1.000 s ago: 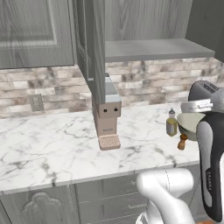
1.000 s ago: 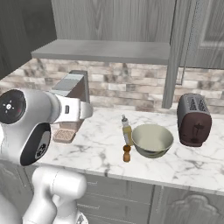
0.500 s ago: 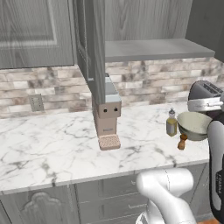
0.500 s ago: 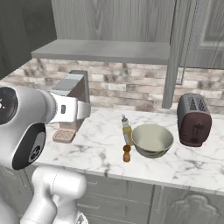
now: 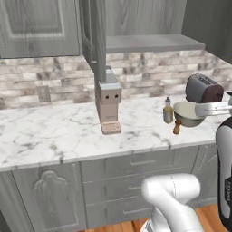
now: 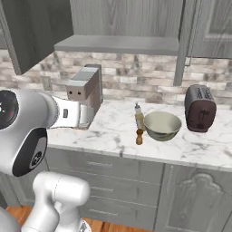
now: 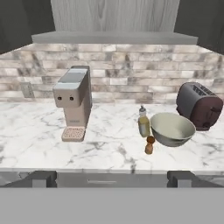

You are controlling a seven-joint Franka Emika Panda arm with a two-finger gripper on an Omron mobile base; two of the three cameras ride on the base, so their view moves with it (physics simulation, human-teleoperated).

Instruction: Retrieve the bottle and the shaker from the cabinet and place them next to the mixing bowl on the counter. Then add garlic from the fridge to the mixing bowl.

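Observation:
The bottle [image 7: 144, 123] stands upright on the marble counter [image 7: 35, 131], just left of the pale green mixing bowl [image 7: 173, 129]. Right in front of the bottle stands the small brown shaker [image 7: 149, 145], close to the bowl's rim. The same trio shows from the sides: bottle [image 6: 138, 118], shaker [image 6: 139, 136], bowl [image 6: 162, 125], and bottle [image 5: 168, 111], shaker [image 5: 176, 128], bowl [image 5: 188, 113]. The cabinet [image 6: 118, 44] above hangs open with a bare shelf. My gripper [image 7: 111, 178] is open and holds nothing, back from the counter's front edge. The garlic and the fridge are out of view.
A beige coffee machine [image 7: 73, 103] stands on the counter left of the bottle. A dark toaster [image 7: 199, 105] sits right of the bowl. The open cabinet door [image 6: 36, 27] juts out at upper left. Drawers [image 5: 136, 176] run below the counter edge.
The whole scene has shifted and shrunk in both base views, so the camera has backed away from the counter. Bottle, shaker and bowl keep their places. The gripper stays open.

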